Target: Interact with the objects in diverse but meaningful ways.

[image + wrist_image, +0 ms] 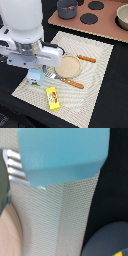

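We see the white arm point(25, 35) reaching in from the exterior view's upper left, its bulky wrist bent so the hand points straight down. The gripper point(36, 70) sits low beneath it, its fingers largely hidden by the light blue carton. The fingers do not show clearly, but they are open.

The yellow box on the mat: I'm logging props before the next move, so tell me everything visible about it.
The yellow box is a small rectangular pack, bright yellow with a red patch and a little green on its top face; it looks like printed card or plastic. It lies flat and closed on the pale woven mat, near the mat's front edge, turned slightly askew. Nothing touches it: the milk carton and fork sit apart, farther back.
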### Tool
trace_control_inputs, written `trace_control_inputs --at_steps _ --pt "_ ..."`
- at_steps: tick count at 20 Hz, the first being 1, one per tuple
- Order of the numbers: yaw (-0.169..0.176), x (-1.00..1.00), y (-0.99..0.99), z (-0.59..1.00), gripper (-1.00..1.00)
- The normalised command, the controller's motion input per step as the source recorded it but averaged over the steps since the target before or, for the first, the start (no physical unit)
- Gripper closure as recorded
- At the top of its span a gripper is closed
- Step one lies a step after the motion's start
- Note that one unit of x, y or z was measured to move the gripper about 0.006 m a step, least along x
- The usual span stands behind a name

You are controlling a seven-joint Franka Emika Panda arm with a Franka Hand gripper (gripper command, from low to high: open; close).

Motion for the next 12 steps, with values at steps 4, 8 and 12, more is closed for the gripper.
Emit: trace_control_inputs --at_steps 4,8,12 --pt "-0.095 -0.18 -0.04 -0.26 -1.00" --pt "-0.084 -0.18 -0.02 -0.24 1.00" --pt "-0.070 -0.11 0.00 -0.19 1.00"
